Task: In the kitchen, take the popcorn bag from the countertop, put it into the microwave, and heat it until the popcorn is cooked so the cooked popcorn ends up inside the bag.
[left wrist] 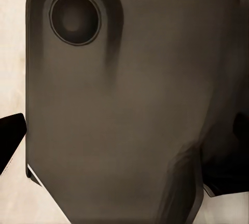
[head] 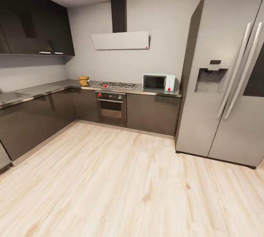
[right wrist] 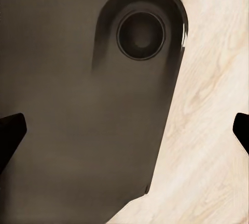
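The popcorn bag (head: 84, 80) sits untouched on the countertop (head: 44, 89), left of the stove (head: 117, 85); the microwave (head: 158, 82), door closed, stands right of the stove; every step apparently remains; both wrist views show fingertips set wide apart, holding nothing.

Evenly and softly lit throughout the head view, with no single source evident. Pale glossy reflections along the countertop (head: 44, 89) toward nine o'clock and on the fridge (head: 223, 68) at three o'clock. Faint shadow beneath the upper cabinets (head: 35, 28) at ten o'clock. Slightly soft rendering; strong wide-angle stretch at the edges, with the fridge leaning. Dim and murky at close range in both wrist views, brighter over the wooden floor (right wrist: 212, 130).
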Tool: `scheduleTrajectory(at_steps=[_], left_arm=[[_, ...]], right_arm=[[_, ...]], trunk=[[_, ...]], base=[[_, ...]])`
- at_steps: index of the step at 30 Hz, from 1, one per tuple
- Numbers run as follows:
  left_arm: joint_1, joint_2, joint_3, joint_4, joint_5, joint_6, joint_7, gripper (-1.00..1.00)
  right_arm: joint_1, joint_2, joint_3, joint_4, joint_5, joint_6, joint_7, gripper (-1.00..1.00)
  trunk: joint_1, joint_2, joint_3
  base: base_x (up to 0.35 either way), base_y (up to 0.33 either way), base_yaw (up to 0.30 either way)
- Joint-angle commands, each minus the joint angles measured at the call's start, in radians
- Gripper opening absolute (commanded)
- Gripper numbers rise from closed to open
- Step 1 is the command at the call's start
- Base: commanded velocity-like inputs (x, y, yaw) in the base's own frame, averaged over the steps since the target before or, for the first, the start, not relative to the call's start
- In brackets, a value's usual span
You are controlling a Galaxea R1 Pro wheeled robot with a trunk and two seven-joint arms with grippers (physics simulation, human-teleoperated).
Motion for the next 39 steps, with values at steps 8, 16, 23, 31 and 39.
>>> scheduleTrajectory(at_steps=[8,16,23,31,39], left_arm=[[0.0,-0.001,0.002,-0.001,0.007,-0.001,0.0,1.0],[0.0,-0.002,0.001,-0.001,0.007,-0.002,0.0,1.0],[0.0,-0.002,-0.001,-0.001,0.001,-0.003,0.0,1.0],[0.0,-0.003,-0.001,-0.001,-0.001,-0.002,0.001,1.0],[0.0,-0.003,-0.001,-0.001,-0.001,-0.003,0.006,1.0]], right_arm=[[0.0,0.002,0.003,0.001,0.006,-0.003,-0.001,1.0],[0.0,0.001,0.003,0.001,0.007,-0.003,-0.001,1.0],[0.0,0.001,0.004,0.001,0.006,-0.003,-0.001,1.0],[0.0,0.001,0.003,0.001,0.007,-0.003,-0.001,1.0],[0.0,0.001,0.002,-0.001,0.006,-0.004,-0.002,1.0]], trunk=[[0.001,0.0,-0.001],[0.001,0.0,-0.001],[0.001,0.0,-0.001],[0.001,0.0,-0.001],[0.001,0.0,-0.001]], base=[[0.325,0.094,0.0],[0.325,0.094,0.0],[0.325,0.092,0.0],[0.325,0.066,0.0],[0.325,0.003,0.0]])
